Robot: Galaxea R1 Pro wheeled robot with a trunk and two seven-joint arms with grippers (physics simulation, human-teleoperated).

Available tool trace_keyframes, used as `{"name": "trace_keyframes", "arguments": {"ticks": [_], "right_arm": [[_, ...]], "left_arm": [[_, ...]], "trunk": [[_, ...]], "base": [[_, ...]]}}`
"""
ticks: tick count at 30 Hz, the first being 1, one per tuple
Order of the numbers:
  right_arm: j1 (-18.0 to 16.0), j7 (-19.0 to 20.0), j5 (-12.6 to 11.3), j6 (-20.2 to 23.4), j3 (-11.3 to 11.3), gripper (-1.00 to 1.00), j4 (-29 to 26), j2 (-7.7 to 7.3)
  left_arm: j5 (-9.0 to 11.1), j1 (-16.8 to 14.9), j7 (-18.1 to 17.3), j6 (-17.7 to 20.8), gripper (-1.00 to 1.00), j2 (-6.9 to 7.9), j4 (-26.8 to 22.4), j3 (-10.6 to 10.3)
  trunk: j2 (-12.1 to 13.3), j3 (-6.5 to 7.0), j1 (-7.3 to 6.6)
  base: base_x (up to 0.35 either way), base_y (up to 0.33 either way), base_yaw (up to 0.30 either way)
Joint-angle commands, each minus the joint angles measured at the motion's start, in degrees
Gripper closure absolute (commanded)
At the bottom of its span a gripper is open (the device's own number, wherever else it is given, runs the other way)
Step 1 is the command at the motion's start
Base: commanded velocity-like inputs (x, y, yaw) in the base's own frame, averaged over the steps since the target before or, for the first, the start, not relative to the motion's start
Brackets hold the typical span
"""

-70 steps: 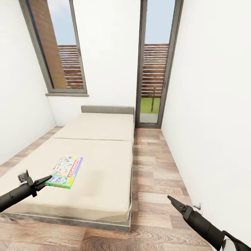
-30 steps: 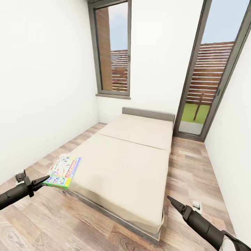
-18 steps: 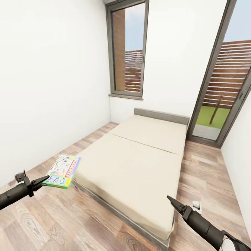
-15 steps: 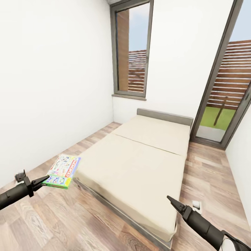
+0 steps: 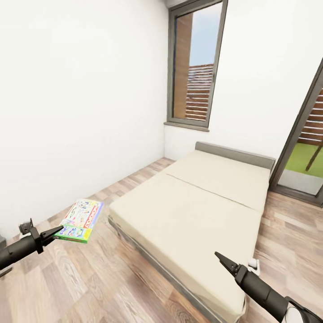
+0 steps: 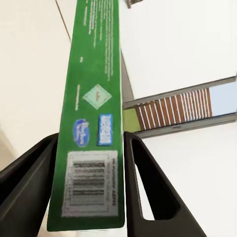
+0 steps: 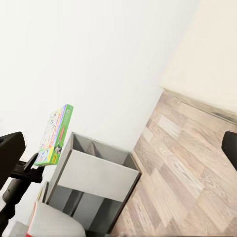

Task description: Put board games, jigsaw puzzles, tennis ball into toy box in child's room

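My left gripper (image 5: 57,232) is shut on one short edge of a board game (image 5: 82,220), a thin flat box with a white-green lid and a red strip, held level above the wood floor. In the left wrist view its green side (image 6: 94,98) sits clamped between the two black fingers (image 6: 148,187). The same board game (image 7: 54,134) shows in the right wrist view. My right gripper (image 5: 222,261) hangs open and empty over the near corner of the bed (image 5: 202,211), whose beige mattress is bare. The table, toy box, jigsaw puzzles and tennis ball are out of view.
A white wall (image 5: 80,112) runs along the left, with a strip of plank floor (image 5: 89,278) between it and the bed. A tall window (image 5: 197,67) and a glass door (image 5: 305,152) stand at the far end. A grey open-sided cabinet (image 7: 94,175) stands against the wall.
The whole view has swung left, so the bed and windows have slid to the right of the picture. Both arms keep their pose, and the board game stays in the left gripper.
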Motion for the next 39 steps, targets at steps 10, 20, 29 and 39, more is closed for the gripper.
{"name": "trace_keyframes", "arguments": {"ticks": [10,20,29,39], "right_arm": [[-0.04,0.12,0.02,0.28,0.97,-1.0,-0.09,-0.03],[-0.04,-0.06,0.04,0.19,3.46,-1.0,-0.04,-0.41],[-0.04,-1.97,-0.02,0.26,3.6,-1.0,0.06,-0.56],[-0.04,-2.96,-0.05,0.28,4.18,-1.0,0.06,-0.61]], "left_arm": [[0.1,-0.08,-0.28,0.34,1.0,-0.01,0.03,0.08],[0.04,-0.08,-0.25,0.34,1.0,-0.01,0.03,0.08],[-0.04,-0.08,-0.23,0.34,1.0,-0.01,0.03,0.16],[-0.25,-0.08,-0.23,0.34,1.0,0.04,0.03,0.23]], "trunk": [[3.98,1.74,-2.2],[7.99,3.53,-4.4],[11.6,5.15,-6.37],[15.62,6.95,-8.57]], "base": [[0.0,0.0,0.289],[0.0,0.0,0.289],[0.0,0.0,0.289],[0.0,0.0,0.289]]}}
